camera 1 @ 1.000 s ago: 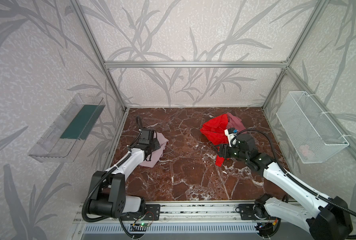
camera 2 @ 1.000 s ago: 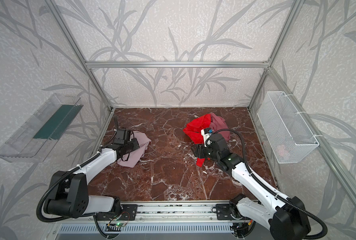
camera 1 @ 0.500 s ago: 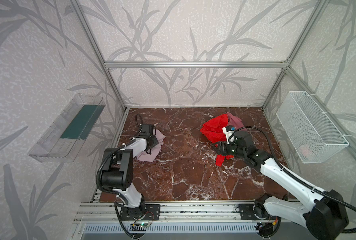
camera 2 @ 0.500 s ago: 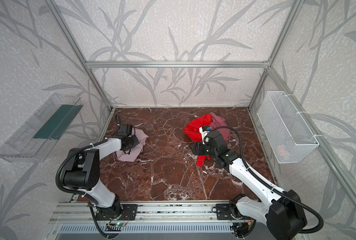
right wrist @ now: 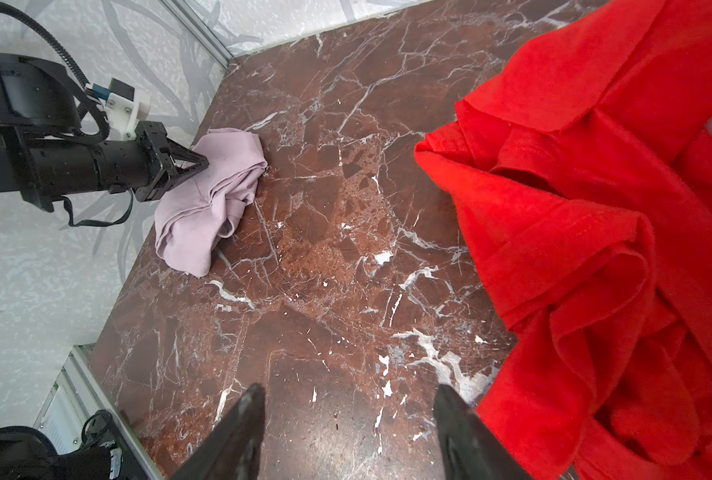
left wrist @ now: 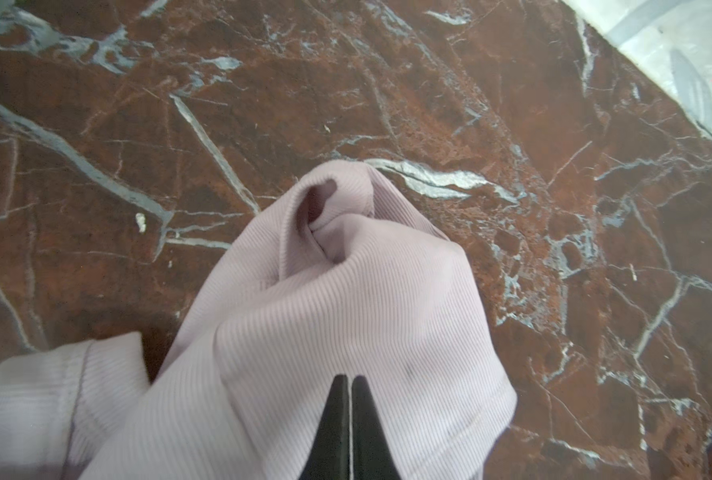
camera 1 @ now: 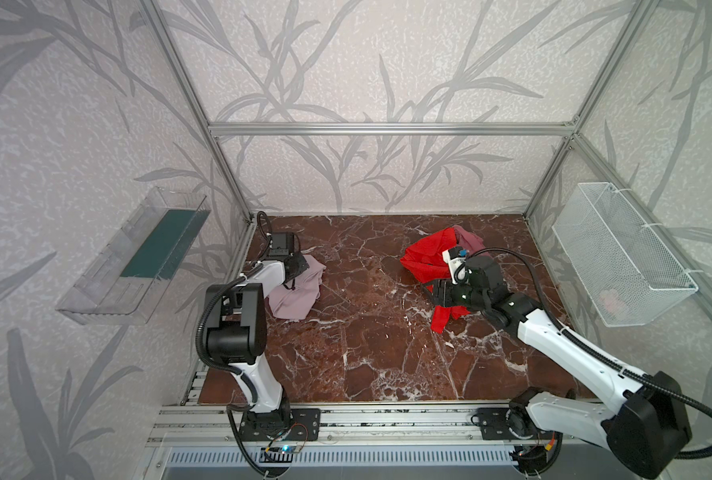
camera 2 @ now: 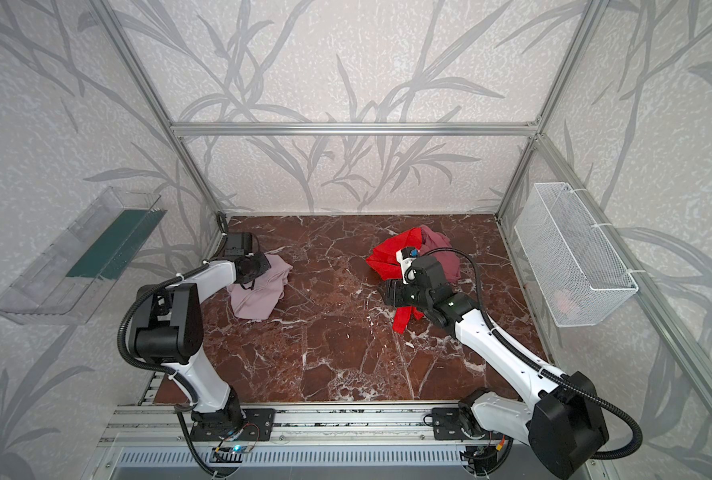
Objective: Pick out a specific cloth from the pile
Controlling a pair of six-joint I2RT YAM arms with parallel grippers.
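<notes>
Legend: the cloth lies crumpled at the left of the table, long axis front to back, touching the closed left gripper (pinch uncertain); farther right, the open, empty right gripper flanks the pile.

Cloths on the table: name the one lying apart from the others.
The pale lilac cloth, alone at left; the red cloth and mauve cloth lie heaped together.

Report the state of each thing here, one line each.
cloth, crumpled on the table, apart from the pile.
left gripper, shut on the cloth.
right gripper, open, empty, beside the red cloth.
pile, red cloth bunched, mauve cloth partly behind it.
wire basket, holds something pale, unclear what.
</notes>
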